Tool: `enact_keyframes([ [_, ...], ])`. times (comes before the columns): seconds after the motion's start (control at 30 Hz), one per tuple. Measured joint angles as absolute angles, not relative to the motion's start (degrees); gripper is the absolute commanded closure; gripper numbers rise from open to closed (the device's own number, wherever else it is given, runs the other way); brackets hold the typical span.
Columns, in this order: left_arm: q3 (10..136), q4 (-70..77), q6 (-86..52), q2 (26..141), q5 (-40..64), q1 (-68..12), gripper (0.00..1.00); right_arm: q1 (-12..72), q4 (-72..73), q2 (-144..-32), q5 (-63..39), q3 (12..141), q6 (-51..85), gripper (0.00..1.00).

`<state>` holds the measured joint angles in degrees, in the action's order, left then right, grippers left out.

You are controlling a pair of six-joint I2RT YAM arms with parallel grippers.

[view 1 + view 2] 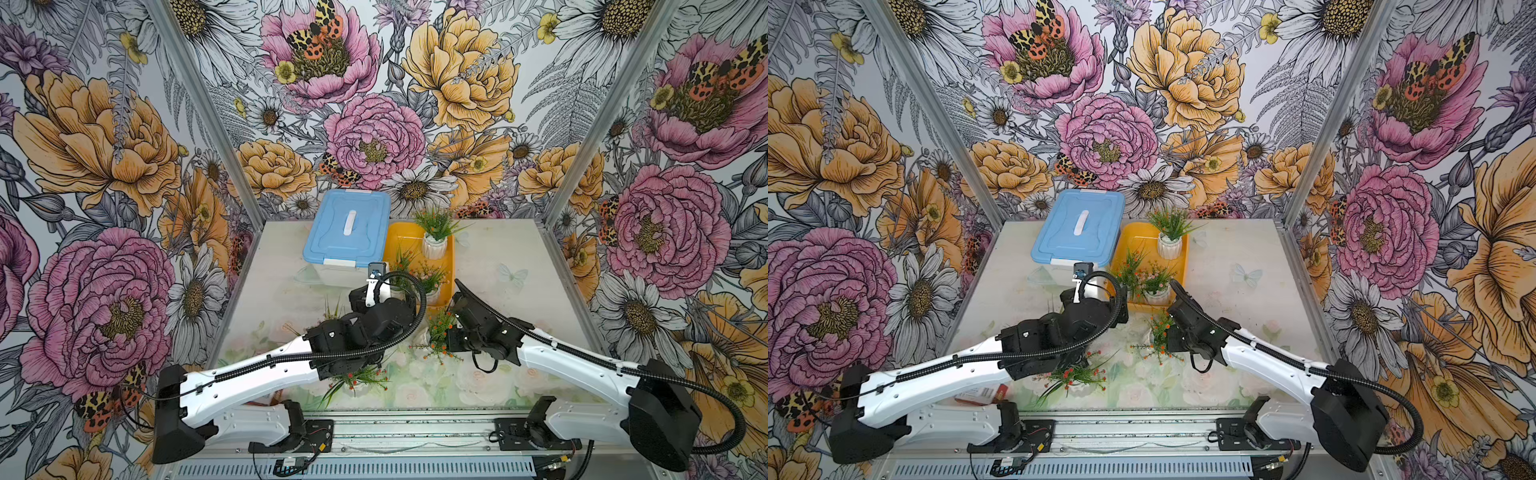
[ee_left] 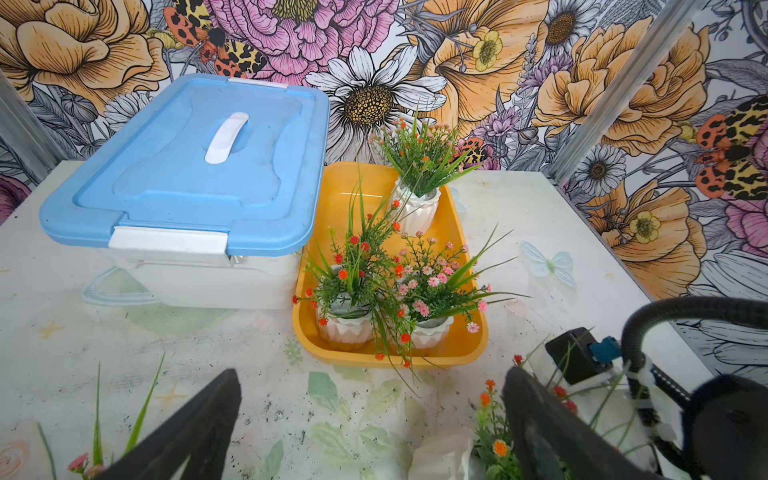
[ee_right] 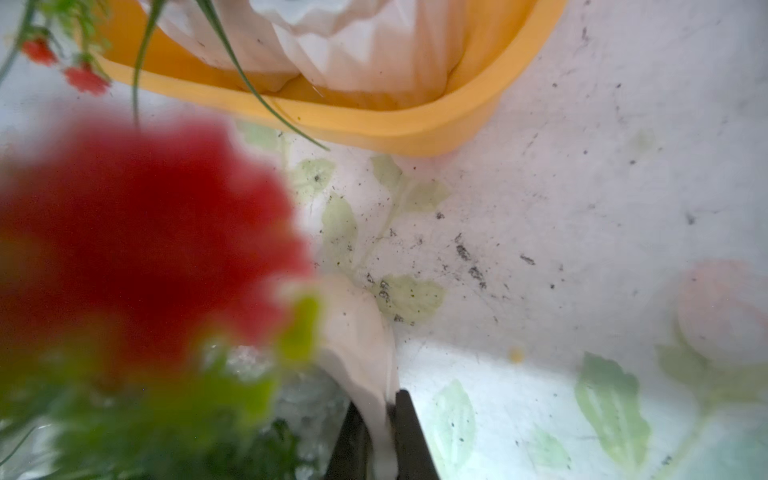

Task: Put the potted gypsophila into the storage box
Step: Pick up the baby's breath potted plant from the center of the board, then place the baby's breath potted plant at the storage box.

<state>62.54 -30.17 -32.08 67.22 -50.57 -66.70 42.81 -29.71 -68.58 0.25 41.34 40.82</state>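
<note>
The storage box (image 1: 448, 266) is a shallow yellow-orange tray at the back middle of the table. Three potted gypsophila stand in it: one at the far end (image 2: 415, 208), a red-flowered one (image 2: 345, 328) and a pink-flowered one (image 2: 430, 330) at the near end. Just in front of the tray, an orange-flowered potted gypsophila (image 1: 438, 332) is held tilted. My right gripper (image 3: 382, 424) is shut on its white pot rim (image 3: 357, 332). My left gripper (image 2: 370, 419) is open over bare table beside that pot, nothing between its fingers (image 2: 199, 428).
A translucent box with a light-blue lid (image 1: 347, 226) sits against the tray's left side. Another red-flowered plant (image 1: 357, 378) lies partly under the left arm near the front. Grass blades and pink blooms (image 2: 83, 461) of one more show left of the left gripper.
</note>
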Motion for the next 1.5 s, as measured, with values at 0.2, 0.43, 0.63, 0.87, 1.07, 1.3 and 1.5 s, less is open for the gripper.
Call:
enact_keyframes([
  [0.2, 64.6, -26.4, -29.1, 68.7, -48.0, -62.7, 0.01, 40.1, -33.0, -62.7, 1.8, 45.2, 37.9, 1.0],
  [0.43, 65.2, -15.2, -24.5, 72.0, -38.5, -52.0, 0.01, 32.5, -36.1, -61.2, 3.3, 51.4, 33.6, 1.0],
  [0.63, 74.8, -8.9, -19.0, 81.1, -28.8, -42.1, 0.01, 26.3, -37.5, -71.8, 4.5, 62.5, 29.4, 1.0],
  [0.87, 85.6, -4.6, -13.8, 90.7, -20.9, -36.6, 0.01, 21.1, -35.4, -86.5, 3.1, 77.8, 26.9, 1.0],
  [1.07, 88.1, -3.5, -12.1, 95.7, -15.2, -32.3, 0.01, 18.5, -31.0, -97.7, 2.5, 87.0, 27.3, 1.0],
  [1.3, 89.8, -2.6, -12.0, 99.6, -11.2, -28.1, 0.01, 17.9, -29.7, -108.4, 1.9, 90.4, 27.7, 1.0],
  [1.5, 92.5, -2.3, -12.0, 102.1, -7.7, -25.8, 0.01, 17.9, -28.9, -112.2, 0.7, 91.1, 28.7, 1.0],
])
